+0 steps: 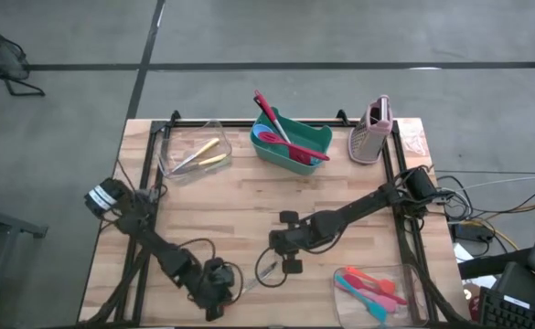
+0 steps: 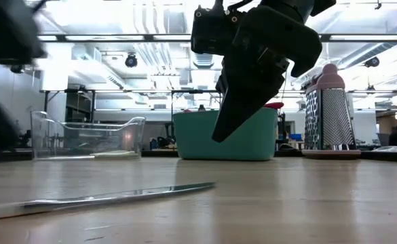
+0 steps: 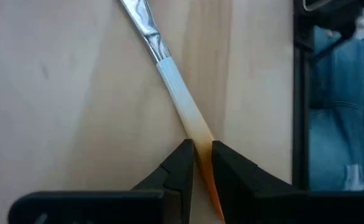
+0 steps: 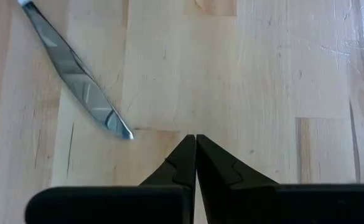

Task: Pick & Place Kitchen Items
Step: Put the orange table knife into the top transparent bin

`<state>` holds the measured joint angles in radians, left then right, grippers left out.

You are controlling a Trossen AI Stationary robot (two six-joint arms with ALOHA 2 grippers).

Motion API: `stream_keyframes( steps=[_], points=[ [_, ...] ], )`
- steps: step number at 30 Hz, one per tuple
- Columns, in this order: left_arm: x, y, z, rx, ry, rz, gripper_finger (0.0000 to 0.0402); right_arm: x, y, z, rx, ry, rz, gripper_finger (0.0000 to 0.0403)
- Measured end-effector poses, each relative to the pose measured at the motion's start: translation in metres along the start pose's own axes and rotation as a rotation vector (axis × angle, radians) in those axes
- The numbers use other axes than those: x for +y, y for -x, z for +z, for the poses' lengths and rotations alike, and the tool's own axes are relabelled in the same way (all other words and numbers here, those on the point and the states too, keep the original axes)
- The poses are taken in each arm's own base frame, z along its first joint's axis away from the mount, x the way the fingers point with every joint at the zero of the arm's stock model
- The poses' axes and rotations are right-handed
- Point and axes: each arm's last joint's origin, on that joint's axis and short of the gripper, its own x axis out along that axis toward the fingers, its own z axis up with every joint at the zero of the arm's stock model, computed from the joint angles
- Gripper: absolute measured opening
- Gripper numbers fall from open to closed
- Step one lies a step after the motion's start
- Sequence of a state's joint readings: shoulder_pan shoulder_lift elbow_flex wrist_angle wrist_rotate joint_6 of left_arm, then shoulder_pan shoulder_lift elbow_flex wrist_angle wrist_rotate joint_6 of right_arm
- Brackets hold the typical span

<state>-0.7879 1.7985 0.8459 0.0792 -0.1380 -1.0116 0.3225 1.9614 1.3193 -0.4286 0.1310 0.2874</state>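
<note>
Lab (concrete floor [image 1: 340, 37], ceiling lights [image 2: 150, 17])

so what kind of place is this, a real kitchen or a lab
Probably a robotics lab or workshop, not a kitchen: a wooden table framed by a dark rig stands on a bare grey floor, cables trail off its right side, and the low view shows ceiling strip lights over shelving.

Wooden table [image 1: 249, 215]: knife [image 4: 76, 78], two tubs, green bin [image 1: 304, 146], likely grater [image 1: 372, 132].
</note>
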Motion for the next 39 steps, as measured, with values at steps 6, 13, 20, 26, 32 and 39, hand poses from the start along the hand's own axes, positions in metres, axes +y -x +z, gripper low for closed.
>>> stream_keyframes(
  steps=[6, 13, 20, 26, 32, 39],
  points=[
    [-0.015, 0.005, -0.026, -0.013, 0.063, -0.009, 0.0064, 0.0, 0.0, 0.0, 0.0, 0.0, 0.0, 0.0009],
    [-0.028, 0.011, -0.051, -0.018, 0.135, -0.032, 0.0064, 0.0, 0.0, 0.0, 0.0, 0.0, 0.0, 0.0009],
    [-0.037, 0.017, -0.068, -0.061, 0.168, -0.051, 0.0064, 0.0, 0.0, 0.0, 0.0, -0.004, 0.0, 0.0009],
    [-0.044, 0.013, -0.076, -0.076, 0.196, -0.057, 0.0064, 0.0, 0.0, 0.0, 0.0, -0.02, 0.0, 0.0009],
    [-0.058, 0.002, -0.078, -0.048, 0.208, -0.098, 0.0064, 0.0, 0.0, 0.0, 0.001, -0.024, 0.0, 0.0009],
    [-0.065, 0.003, -0.077, -0.084, 0.098, -0.079, 0.0064, 0.0, 0.0, 0.0, 0.001, -0.038, 0.0, 0.0009]
  ],
)
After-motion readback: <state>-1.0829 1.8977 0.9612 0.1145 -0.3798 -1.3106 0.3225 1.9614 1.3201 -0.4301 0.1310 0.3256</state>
